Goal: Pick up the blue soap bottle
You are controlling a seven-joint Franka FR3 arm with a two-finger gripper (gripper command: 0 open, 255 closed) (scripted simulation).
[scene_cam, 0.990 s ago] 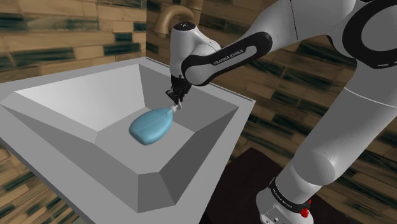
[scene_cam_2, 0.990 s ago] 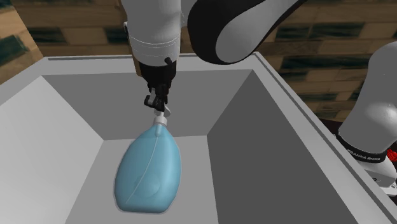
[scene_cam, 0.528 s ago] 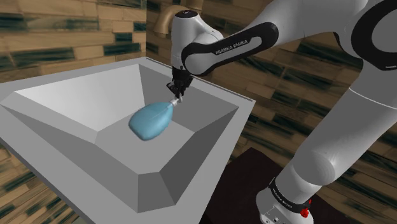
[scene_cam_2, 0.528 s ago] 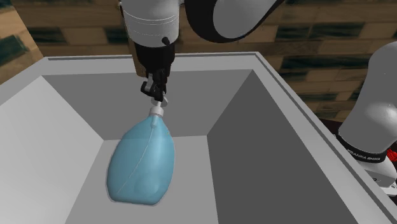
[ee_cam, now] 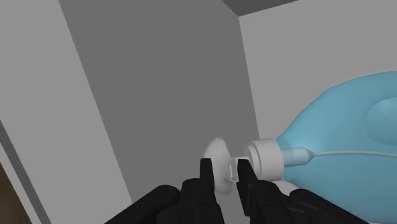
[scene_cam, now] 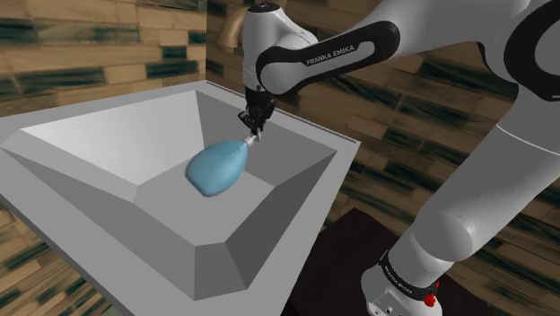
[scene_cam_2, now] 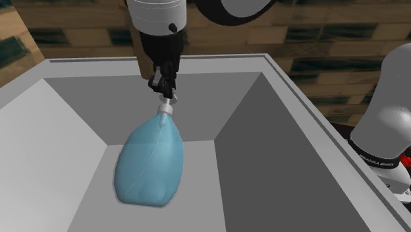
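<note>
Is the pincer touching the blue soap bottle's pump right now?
Touching. In the wrist view the pincer clasps the white pump of the blue soap bottle, with no gap on either side.

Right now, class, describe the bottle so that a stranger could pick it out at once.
Look at the big grey sink. In its basin is a rounded, pale blue bottle, clasped at its white pump top by the black gripper. Nothing else inside is blue.

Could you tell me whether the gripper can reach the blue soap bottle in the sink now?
Seemingly yes: the gripper has its fingers clasped on the blue soap bottle by its white pump, and nothing in the sink blocks it.
</note>
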